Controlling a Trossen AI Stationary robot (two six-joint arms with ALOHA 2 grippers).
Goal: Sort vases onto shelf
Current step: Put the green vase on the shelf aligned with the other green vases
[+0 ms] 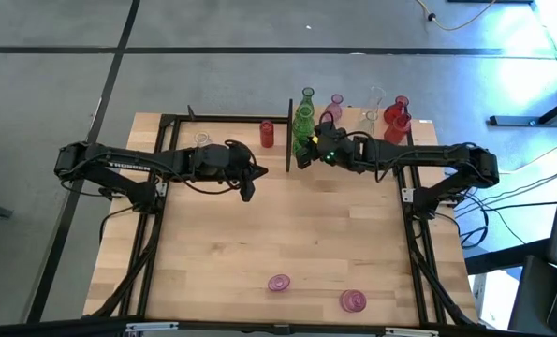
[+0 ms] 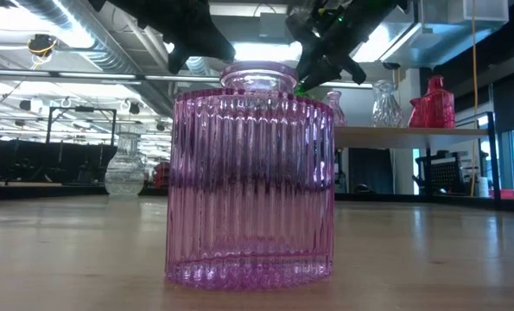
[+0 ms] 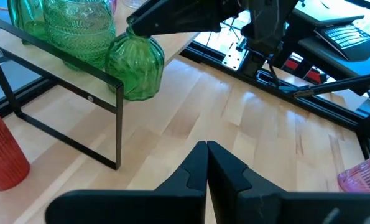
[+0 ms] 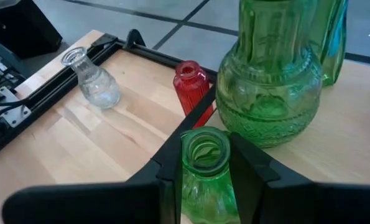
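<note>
While the arms hang over the table: two grippers at the far end.
Right gripper (image 4: 204, 171): pinching the neck of a small green vase (image 4: 206, 174) at the shelf (image 3: 172, 46) edge, beside a bigger green vase (image 4: 268, 93).
Left gripper (image 3: 206, 165): fingers pressed together, holding nothing, above bare table (image 1: 287, 234).
Shelf: also pink, clear and red vases at the far right.
Off the shelf: a red vase (image 1: 267, 133), a clear vase (image 4: 96, 79), two pink vases (image 1: 278, 282) near the front edge.

Left arm reaches in from left edge of worktop, left gripper (image 1: 248, 190) fingers pressed together, empty. Right arm extends from right edge toward far edge; right gripper (image 4: 204, 163) fingers clamped either side of a held item.
</note>
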